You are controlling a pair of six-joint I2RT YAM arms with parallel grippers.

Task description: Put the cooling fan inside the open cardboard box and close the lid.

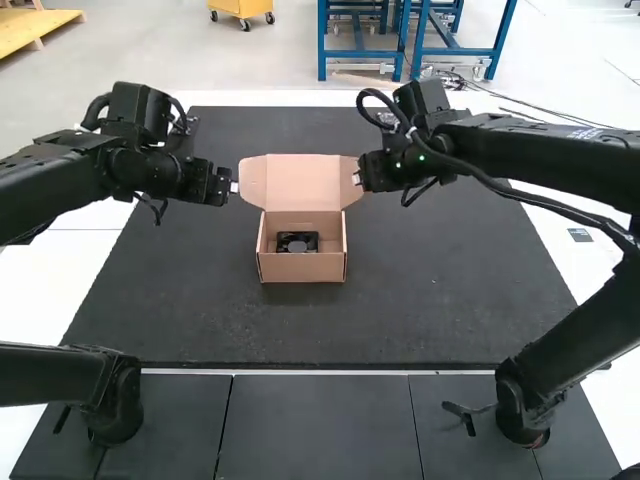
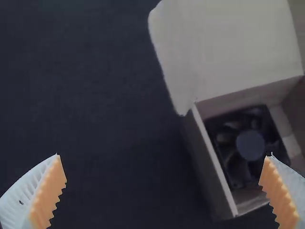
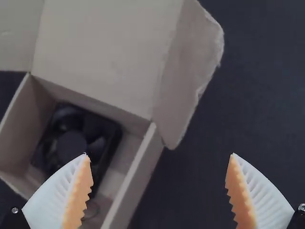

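In the centre of the high view, the cardboard box (image 1: 300, 262) sits on the black mat (image 1: 170, 300) with its lid (image 1: 300, 182) open toward the top of the frame. The cooling fan (image 1: 297, 241) lies flat inside the box. The left gripper (image 1: 231, 186) hovers just beside the lid's left flap and the right gripper (image 1: 358, 177) just beside its right flap, both with jaws spread wide, holding nothing.

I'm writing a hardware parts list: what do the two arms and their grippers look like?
The left arm and right arm are black and tubular, with looping black cables. A green light glows near the right wrist. The fingers are white and ribbed, with serrated orange pads.
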